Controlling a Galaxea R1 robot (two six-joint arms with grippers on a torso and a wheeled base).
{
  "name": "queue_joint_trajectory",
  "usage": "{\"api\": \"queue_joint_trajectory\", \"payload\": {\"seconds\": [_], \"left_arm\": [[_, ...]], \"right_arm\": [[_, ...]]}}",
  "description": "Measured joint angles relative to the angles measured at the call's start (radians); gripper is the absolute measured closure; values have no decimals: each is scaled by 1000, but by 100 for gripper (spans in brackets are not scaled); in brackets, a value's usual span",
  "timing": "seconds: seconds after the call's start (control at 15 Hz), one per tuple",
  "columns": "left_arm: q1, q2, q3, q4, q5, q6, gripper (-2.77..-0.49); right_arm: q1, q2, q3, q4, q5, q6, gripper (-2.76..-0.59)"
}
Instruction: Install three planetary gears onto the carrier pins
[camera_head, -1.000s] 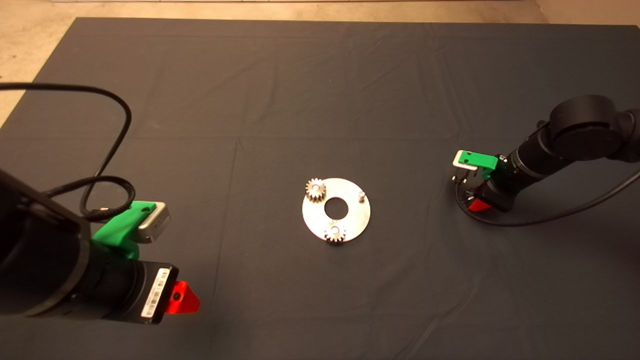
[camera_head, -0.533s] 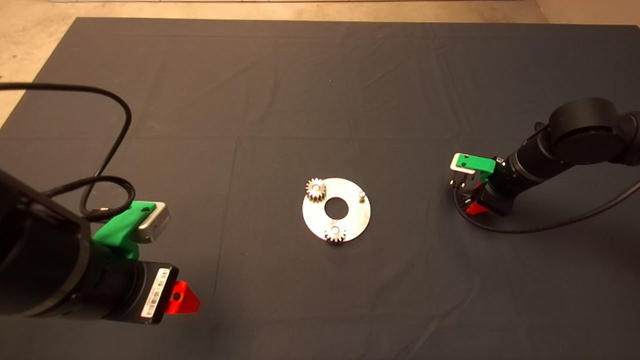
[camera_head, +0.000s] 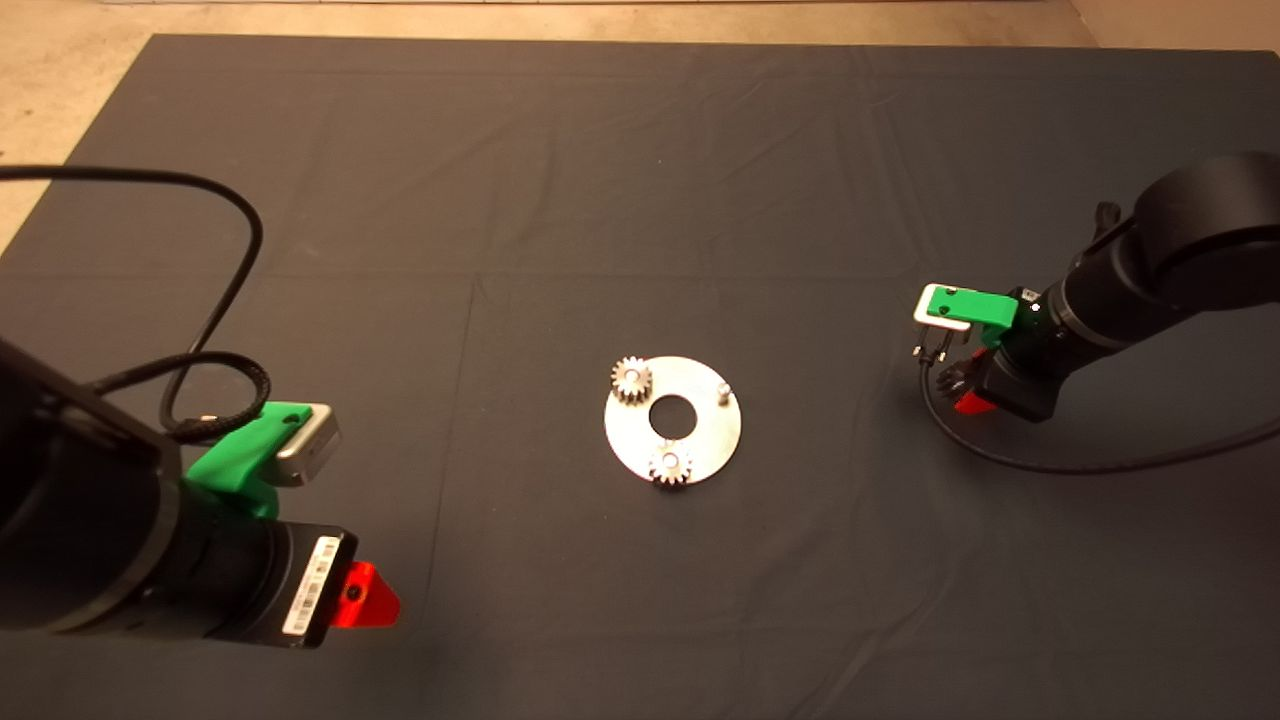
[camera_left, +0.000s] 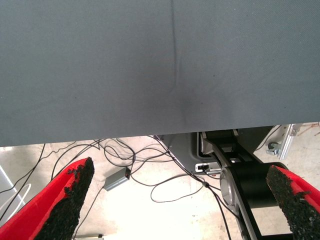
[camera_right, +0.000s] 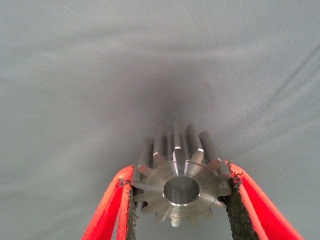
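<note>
Dark mat (camera_head: 640, 180), round plate (camera_head: 700, 440) at centre, two gears (camera_head: 631, 379) on carrier pins (camera_head: 724, 389), 1 o'clock pin bare; right gripper (camera_right: 180, 200) at 3 o'clock, fingers clamping third gear (camera_right: 181, 187); left gripper (camera_left: 180, 200) at 8 o'clock, fingers spread, empty

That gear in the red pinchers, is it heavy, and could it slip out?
The gear looks like solid metal, so probably heavy for its size. The right gripper squeezes its teeth with rough black pads, so slipping seems unlikely. Dropped on its side, it might roll.

Two gears (camera_head: 631, 380) on plate (camera_head: 700, 445) pins — third pin (camera_head: 724, 388) bare, right.
</note>
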Motion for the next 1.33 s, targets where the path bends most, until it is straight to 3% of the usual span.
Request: {"api": "queue_joint_trajectory", "payload": {"seconds": [0.2, 0.4, 0.53, 0.93, 1.33], "left_arm": [[9, 2, 0, 0, 0, 0, -249], [22, 25, 0, -2, 0, 1, -249], [29, 38, 0, -2, 0, 1, -249], [34, 93, 0, -2, 0, 3, -249], [36, 122, 0, -3, 0, 3, -249]], "right_arm": [[22, 35, 23, 3, -35, 152, -99], [25, 133, 36, 7, -34, 234, -99], [28, 202, 40, 9, -21, 264, -100], [31, 328, -10, 13, -30, 303, -98], [30, 441, -141, 14, -30, 304, -97]]}}
